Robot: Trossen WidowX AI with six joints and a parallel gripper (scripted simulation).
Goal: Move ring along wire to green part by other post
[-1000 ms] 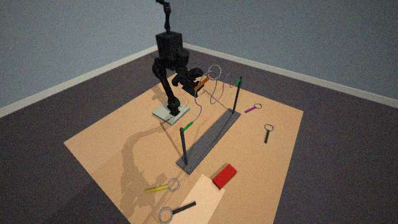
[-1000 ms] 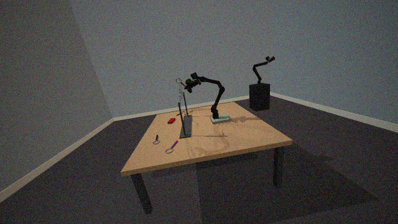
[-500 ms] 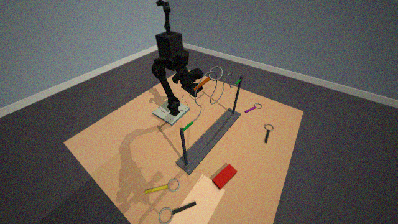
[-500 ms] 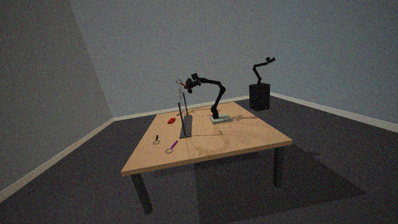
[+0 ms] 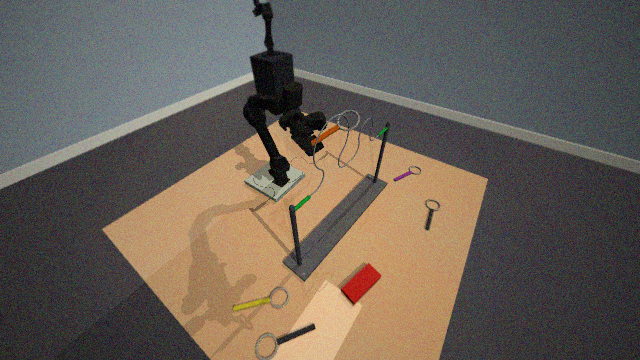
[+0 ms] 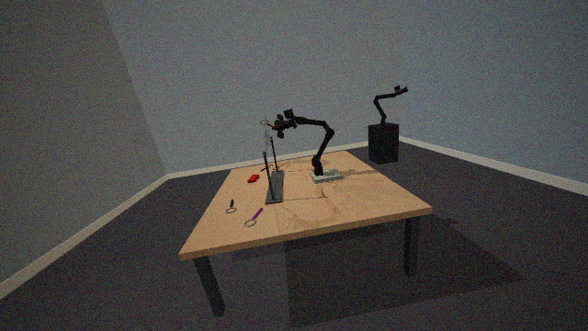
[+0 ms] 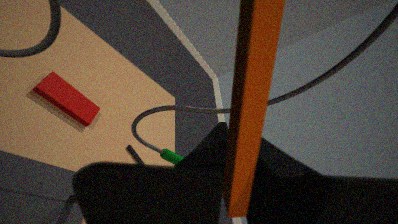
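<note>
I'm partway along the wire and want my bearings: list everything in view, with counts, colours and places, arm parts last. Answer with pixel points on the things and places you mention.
Ring with handle [image 5: 327,135] [image 7: 257,100]: one, grey and orange, by the wire
Wire [image 5: 323,176] [image 7: 320,80]: one, grey, green ends, between posts
Posts [image 5: 295,235] [image 5: 381,155]: two, dark, on the base
Base [image 5: 337,222] [image 6: 275,188]: one, dark grey, on the table
Loose rings with handles: four; yellow, purple, two black; on the table
Block [image 5: 361,283] [image 6: 253,178] [image 7: 67,99]: one, red, on the table
Table [image 5: 425,260] [image 6: 358,198]: one, wooden
Background arm on box [image 6: 383,142]: one, black
Robot's plate [image 5: 255,184]: one, pale
Arm [image 5: 267,142] [image 6: 327,135]: one, black
Gripper [image 5: 317,142]: one, black, shut on the orange handle
</note>
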